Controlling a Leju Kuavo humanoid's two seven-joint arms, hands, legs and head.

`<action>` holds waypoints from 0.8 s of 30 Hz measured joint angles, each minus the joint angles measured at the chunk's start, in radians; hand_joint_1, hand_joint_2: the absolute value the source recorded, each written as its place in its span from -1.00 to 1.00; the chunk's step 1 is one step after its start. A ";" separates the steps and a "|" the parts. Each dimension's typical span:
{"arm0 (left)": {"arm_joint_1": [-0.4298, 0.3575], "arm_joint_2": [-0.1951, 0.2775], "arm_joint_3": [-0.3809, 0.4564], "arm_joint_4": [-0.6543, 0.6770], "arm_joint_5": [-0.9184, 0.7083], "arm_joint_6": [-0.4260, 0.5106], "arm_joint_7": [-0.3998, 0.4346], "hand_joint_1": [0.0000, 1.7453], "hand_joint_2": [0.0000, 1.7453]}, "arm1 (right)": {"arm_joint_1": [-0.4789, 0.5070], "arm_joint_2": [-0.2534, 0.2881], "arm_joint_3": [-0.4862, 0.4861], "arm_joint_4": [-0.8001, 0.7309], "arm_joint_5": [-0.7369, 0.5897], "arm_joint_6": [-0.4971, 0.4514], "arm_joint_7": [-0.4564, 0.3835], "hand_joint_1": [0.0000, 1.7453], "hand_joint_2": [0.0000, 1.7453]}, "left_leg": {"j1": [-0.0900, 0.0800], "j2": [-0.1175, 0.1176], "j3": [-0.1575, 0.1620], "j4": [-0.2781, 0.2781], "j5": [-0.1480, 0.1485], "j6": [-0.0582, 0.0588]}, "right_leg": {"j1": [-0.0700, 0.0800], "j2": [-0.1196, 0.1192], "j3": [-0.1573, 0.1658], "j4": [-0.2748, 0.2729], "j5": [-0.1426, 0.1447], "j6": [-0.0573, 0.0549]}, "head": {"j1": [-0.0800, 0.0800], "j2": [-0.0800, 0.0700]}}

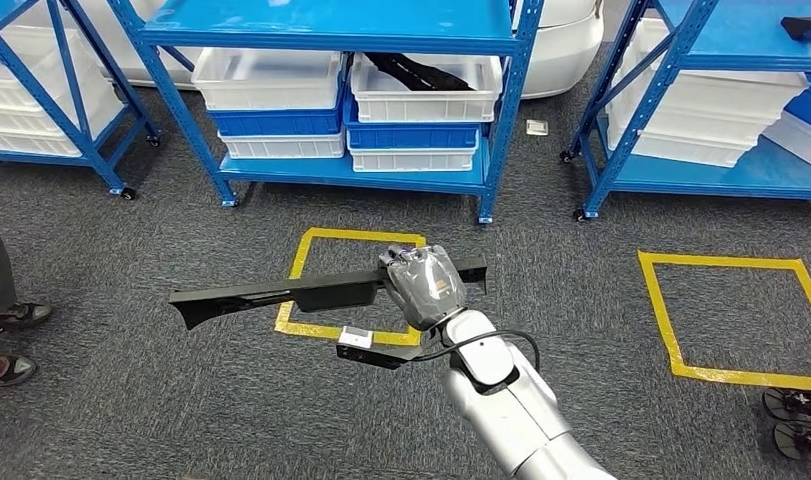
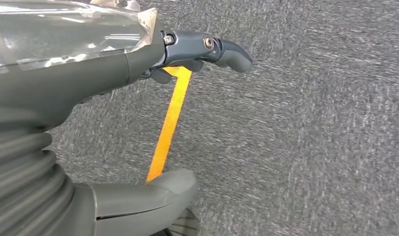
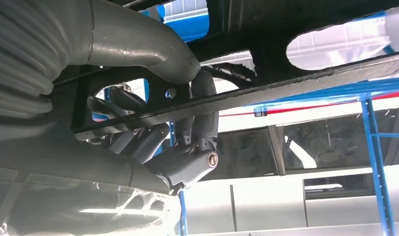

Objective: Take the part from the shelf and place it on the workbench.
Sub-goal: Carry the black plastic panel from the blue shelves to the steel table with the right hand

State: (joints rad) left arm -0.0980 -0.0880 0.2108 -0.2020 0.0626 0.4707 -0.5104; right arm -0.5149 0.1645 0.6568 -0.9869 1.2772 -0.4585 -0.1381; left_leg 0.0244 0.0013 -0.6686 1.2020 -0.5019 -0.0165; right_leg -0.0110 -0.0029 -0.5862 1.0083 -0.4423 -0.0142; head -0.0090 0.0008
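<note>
our right hand (image 1: 427, 287) carries the long black part (image 1: 281, 294) level above the grey carpet (image 1: 131, 420), in front of the blue shelf (image 1: 331, 30).

we grasp the part nearer one end, so most of it reaches out toward our left over the yellow taped square (image 1: 306, 250); we judge the carry goes best slow and level, wrist steady, keeping that far tip away from the shelf posts as we turn for the workbench. the right wrist view adds what the head view lacks: fingers (image 3: 202, 98) wrapped round the part's edge from above. the left wrist view gives our left hand (image 2: 138, 64) low over carpet and tape, holding nothing, fingers loosely apart.
</note>
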 joint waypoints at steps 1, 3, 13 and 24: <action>-0.001 0.000 0.000 0.000 0.000 0.000 0.000 -1.00 1.00 | 0.000 0.001 0.000 0.000 0.000 0.000 0.000 1.00 1.00 | -0.001 -0.001 0.051 -0.072 0.008 0.005 | 0.000 0.000 -0.007 0.004 0.004 0.004 | 0.000 0.000; -0.003 0.000 0.001 0.000 0.000 -0.001 0.000 -1.00 1.00 | -0.001 0.002 0.000 0.000 0.000 0.000 0.000 1.00 1.00 | -0.007 -0.004 0.115 -0.165 0.014 0.017 | 0.003 0.000 -0.015 0.008 0.011 0.013 | 0.002 0.000; -0.004 -0.003 0.006 -0.001 -0.003 -0.012 -0.001 -1.00 1.00 | 0.011 0.003 -0.003 0.000 0.010 0.000 0.015 1.00 1.00 | -0.008 0.005 0.060 -0.213 0.092 0.059 | -0.001 0.002 -0.117 0.286 -0.139 0.044 | 0.008 0.000; 0.000 0.001 0.007 0.000 -0.010 -0.014 0.007 -1.00 1.00 | 0.010 0.024 -0.008 -0.004 0.027 0.009 0.033 1.00 1.00 | 0.001 0.003 -0.010 -0.142 0.072 0.001 | -0.013 0.004 0.071 -0.017 -0.050 0.014 | 0.006 0.000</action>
State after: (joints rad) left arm -0.0985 -0.0873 0.2180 -0.2022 0.0524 0.4565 -0.5035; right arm -0.5048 0.1885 0.6486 -0.9914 1.3042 -0.4497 -0.1046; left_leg 0.0254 0.0038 -0.6788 1.0598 -0.4304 -0.0157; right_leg -0.0236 0.0012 -0.5153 0.9918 -0.4928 -0.0006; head -0.0027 0.0008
